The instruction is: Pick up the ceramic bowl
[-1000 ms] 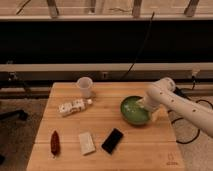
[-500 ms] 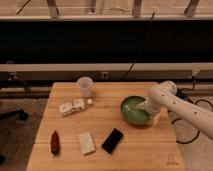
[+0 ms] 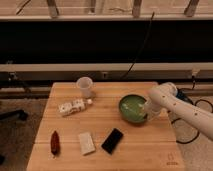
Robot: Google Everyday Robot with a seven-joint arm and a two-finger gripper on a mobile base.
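Ceramic bowl near rt edge of table, gripper at bowl rim (grip: can't tell).

A small white plastic cup stands upright near the back of the light wooden bench. Just in front of it lies a white bottle. Along the front, each apart, lie a dark red elongated pod, a white rectangular block and a flat black phone. The gripper is over the bench's right side, well apart from the cup.
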